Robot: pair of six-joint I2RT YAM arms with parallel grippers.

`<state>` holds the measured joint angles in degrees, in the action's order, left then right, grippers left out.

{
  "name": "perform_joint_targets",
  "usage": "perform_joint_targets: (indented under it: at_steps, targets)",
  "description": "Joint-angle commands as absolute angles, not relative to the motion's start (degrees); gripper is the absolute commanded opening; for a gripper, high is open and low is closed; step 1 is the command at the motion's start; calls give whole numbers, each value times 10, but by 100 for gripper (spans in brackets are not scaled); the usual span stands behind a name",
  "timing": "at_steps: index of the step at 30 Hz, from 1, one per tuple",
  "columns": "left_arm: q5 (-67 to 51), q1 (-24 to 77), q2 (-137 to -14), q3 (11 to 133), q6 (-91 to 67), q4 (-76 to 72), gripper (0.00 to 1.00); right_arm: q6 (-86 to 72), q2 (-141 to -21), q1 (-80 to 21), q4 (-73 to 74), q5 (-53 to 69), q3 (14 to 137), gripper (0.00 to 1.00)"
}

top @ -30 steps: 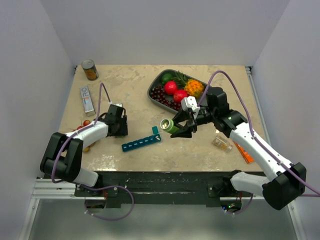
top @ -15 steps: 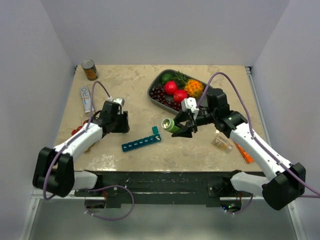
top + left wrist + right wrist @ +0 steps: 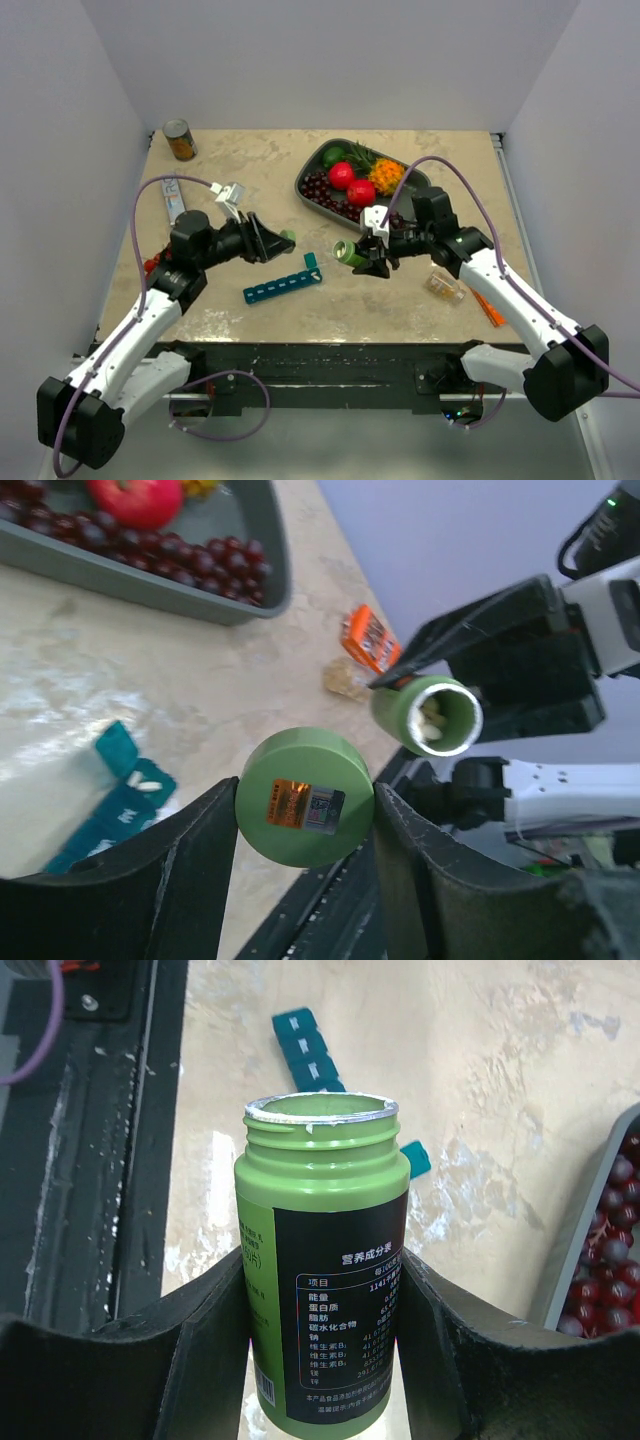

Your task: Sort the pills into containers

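A teal pill-organizer strip, the containers (image 3: pixel 283 285) (image 3: pixel 112 805) (image 3: pixel 305 1050), lies at the table's front centre with one end lid up. White pills (image 3: pixel 150 776) show in that open compartment. My left gripper (image 3: pixel 272 240) (image 3: pixel 304 815) points right and is shut on a round green cap (image 3: pixel 287 236) (image 3: pixel 304 798). Above the strip's right end, my right gripper (image 3: pixel 372 258) (image 3: pixel 325 1310) is shut on an uncapped green bottle (image 3: pixel 349 254) (image 3: pixel 325 1260) lying tilted with its mouth to the left. More pills (image 3: pixel 432 718) sit inside its mouth.
A dark grey fruit tray (image 3: pixel 305 175) (image 3: pixel 150 575) stands at the back centre. A can (image 3: pixel 180 140) and a flat white box (image 3: pixel 174 197) are at the back left. A clear packet (image 3: pixel 443 286) and an orange packet (image 3: pixel 487 305) lie right of the bottle.
My left arm has lifted and swung right, so its gripper now points at the bottle with the cap in it. The right gripper and bottle have shifted slightly right and down.
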<state>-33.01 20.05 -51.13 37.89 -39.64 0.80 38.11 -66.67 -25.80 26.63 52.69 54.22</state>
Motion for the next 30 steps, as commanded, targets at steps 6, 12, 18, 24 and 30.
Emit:
perform_joint_targets:
  at_steps: [6, 12, 18, 24, 30]
  targets:
    - [-333, 320, -564, 345, -525, -197, 0, 404, -660, -256, 273, 488, 535, 0]
    - [-325, 338, -611, 330, -568, -281, 0, 402, -664, -256, 270, 476, 535, 0]
    - [-303, 354, -635, 327, -578, -305, 0, 400, -667, -258, 273, 484, 539, 0]
    - [-296, 365, -657, 340, -584, -314, 0, 396, -675, -268, 274, 477, 545, 0]
    - [-288, 375, -675, 355, -573, -290, 0, 390, -676, -273, 273, 466, 549, 0]
